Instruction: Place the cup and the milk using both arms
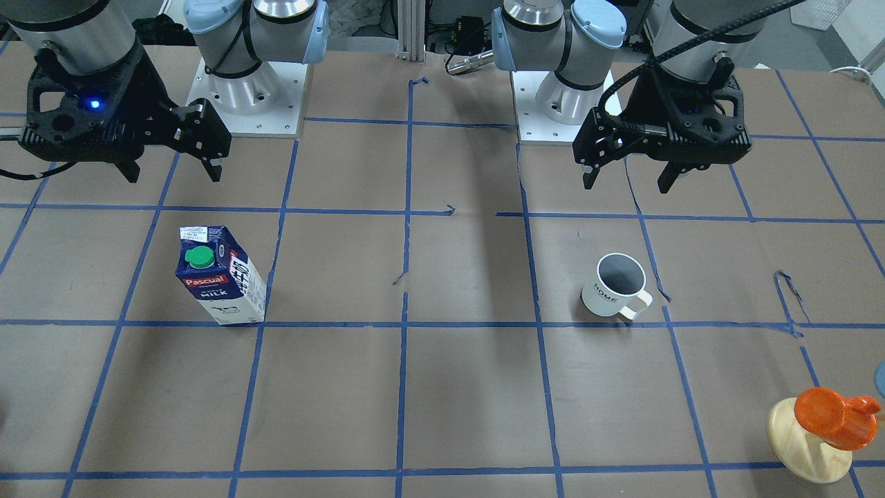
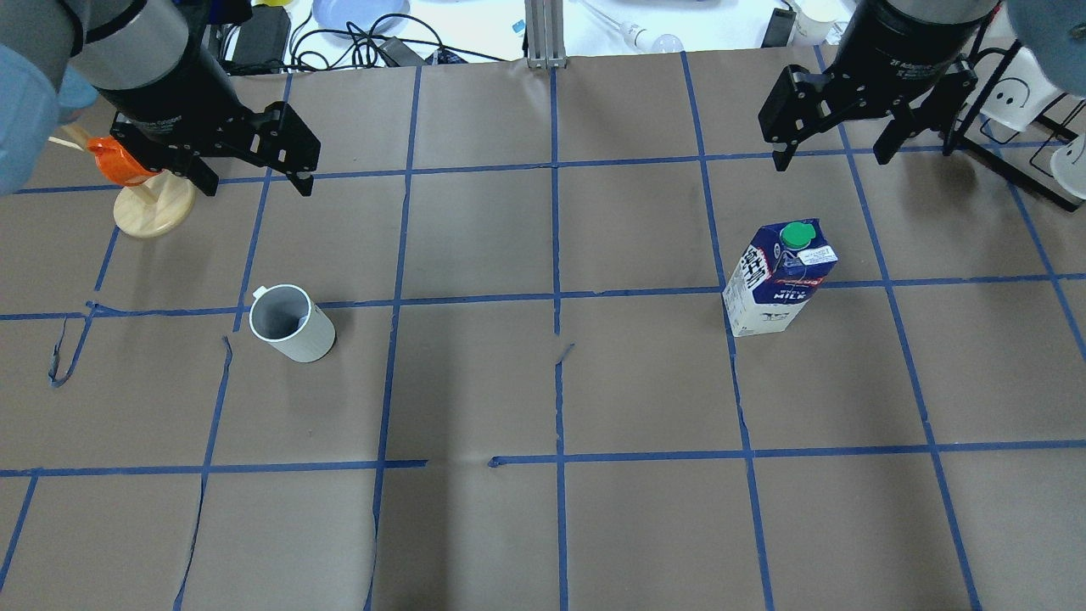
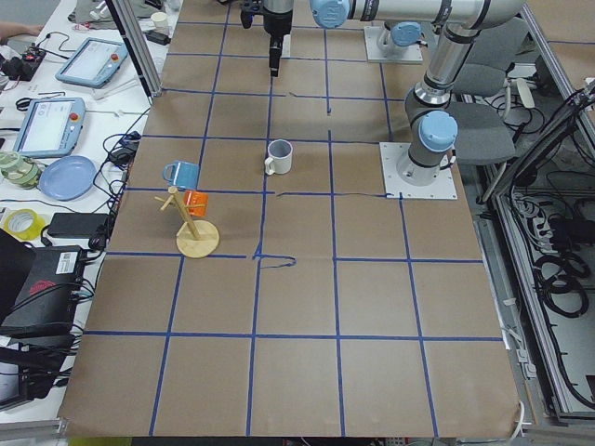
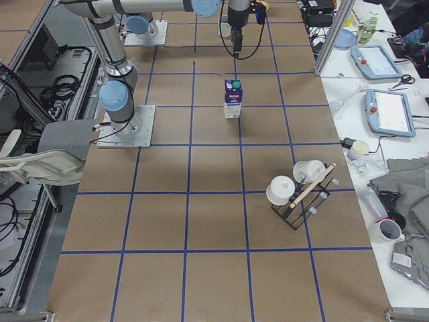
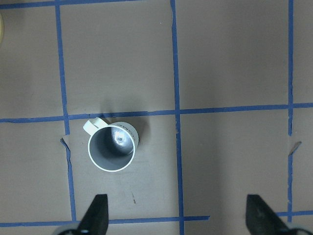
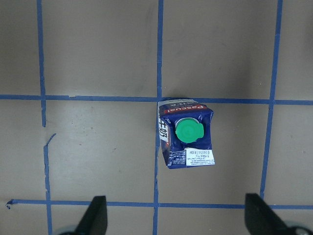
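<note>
Front view: the left gripper [image 1: 628,181] is hanging spread wide, apart from the upright cup [image 1: 615,287]. The right gripper [image 1: 173,173] is likewise spread, apart from the milk [image 1: 221,277] standing on the bench [image 1: 442,387]. Overhead: the left gripper is covering part of a stand [image 2: 153,208].

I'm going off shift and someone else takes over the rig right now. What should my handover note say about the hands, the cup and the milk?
Hands: the left hand and the right hand are both open, empty and raised above the table.
Things: the cup stands upright on the left arm's side, below the left hand in its wrist view. The milk stands upright with its cap on, on the right arm's side, below the right hand.
Done: nothing grasped yet.
Left: lower each hand, grasp the cup and the milk, and place both.
</note>
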